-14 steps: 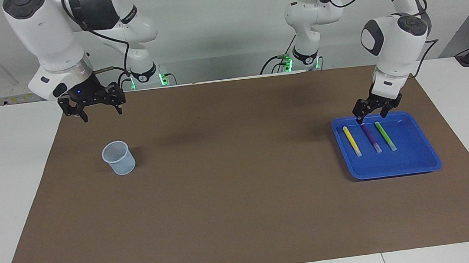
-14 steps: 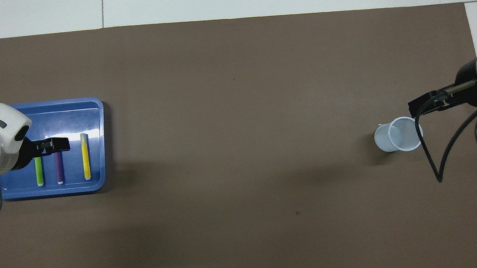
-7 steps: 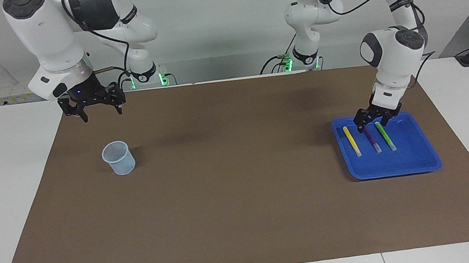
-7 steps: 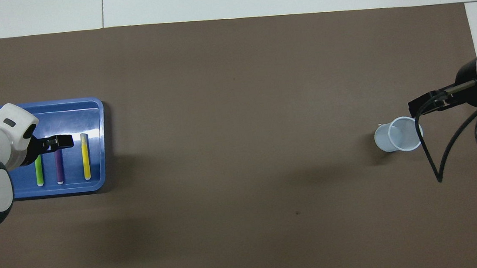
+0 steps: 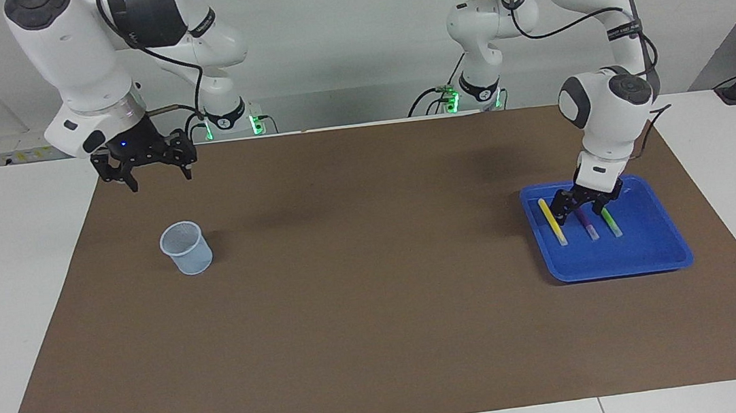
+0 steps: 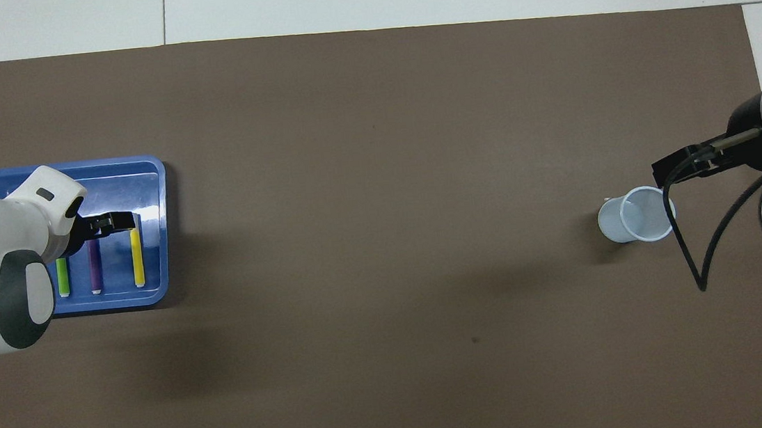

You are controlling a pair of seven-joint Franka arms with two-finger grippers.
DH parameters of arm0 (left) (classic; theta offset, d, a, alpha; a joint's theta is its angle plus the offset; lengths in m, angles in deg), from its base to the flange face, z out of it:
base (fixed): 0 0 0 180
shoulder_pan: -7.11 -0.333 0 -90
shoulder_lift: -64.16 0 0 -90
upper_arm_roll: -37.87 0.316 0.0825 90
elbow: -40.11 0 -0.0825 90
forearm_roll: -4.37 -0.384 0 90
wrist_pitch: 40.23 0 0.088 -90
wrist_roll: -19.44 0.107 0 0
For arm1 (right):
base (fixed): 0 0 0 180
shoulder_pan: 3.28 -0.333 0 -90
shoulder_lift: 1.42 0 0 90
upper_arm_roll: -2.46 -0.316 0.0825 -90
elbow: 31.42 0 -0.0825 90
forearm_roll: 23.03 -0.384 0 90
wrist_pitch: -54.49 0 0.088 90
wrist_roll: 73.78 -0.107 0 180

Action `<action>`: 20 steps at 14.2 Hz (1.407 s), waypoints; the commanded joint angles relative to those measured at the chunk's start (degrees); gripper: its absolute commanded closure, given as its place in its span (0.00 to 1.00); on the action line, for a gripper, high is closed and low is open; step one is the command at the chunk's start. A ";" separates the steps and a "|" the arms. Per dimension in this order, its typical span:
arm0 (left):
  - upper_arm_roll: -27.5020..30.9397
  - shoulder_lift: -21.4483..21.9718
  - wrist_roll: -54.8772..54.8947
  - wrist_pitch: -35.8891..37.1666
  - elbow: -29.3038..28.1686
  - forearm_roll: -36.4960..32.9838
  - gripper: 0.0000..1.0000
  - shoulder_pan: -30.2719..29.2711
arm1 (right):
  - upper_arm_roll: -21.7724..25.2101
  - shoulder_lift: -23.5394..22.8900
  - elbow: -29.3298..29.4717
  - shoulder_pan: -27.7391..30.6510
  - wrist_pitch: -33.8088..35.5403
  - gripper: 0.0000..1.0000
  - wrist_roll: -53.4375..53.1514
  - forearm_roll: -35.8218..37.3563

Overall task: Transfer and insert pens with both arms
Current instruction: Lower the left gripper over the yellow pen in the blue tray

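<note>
Three pens (image 5: 580,216) in one tray (image 5: 646,252) — left gripper (image 5: 584,208) spread over them; right gripper (image 5: 156,175) spread above mat; one cup (image 5: 186,248).

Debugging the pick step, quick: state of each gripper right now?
Left gripper: open, holding nothing, low over the purple pen in the blue tray.
Right gripper: open, empty, waiting above the mat near the cup.

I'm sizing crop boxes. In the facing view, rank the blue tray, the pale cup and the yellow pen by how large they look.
1. Blue rectangular plastic tray
2. Pale translucent plastic cup
3. Thin yellow marker pen; its length roughly matches the cup's height, but it covers far less area.
</note>
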State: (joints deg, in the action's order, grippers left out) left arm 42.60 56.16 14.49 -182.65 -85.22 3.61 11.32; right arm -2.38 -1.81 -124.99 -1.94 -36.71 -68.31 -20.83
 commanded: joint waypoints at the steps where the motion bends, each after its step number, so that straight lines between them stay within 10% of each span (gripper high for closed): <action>1: 0.01 -2.46 0.56 -3.39 -0.36 -0.02 0.05 0.44 | -0.53 0.92 -0.91 1.12 -0.82 0.00 -0.38 -1.41; 12: 0.01 -5.71 0.21 -6.56 -0.36 -0.02 0.24 1.59 | -0.53 0.92 -0.91 1.12 -0.82 0.00 -0.38 -1.41; 20: 0.01 -5.54 -0.23 -4.10 -0.36 0.06 0.99 1.76 | -0.53 0.92 -0.91 1.12 -0.82 0.00 -0.38 -1.41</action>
State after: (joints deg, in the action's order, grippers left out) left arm 42.38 51.14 14.59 -187.67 -84.99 3.60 12.66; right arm -2.38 -1.81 -124.99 -1.94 -36.71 -68.31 -20.83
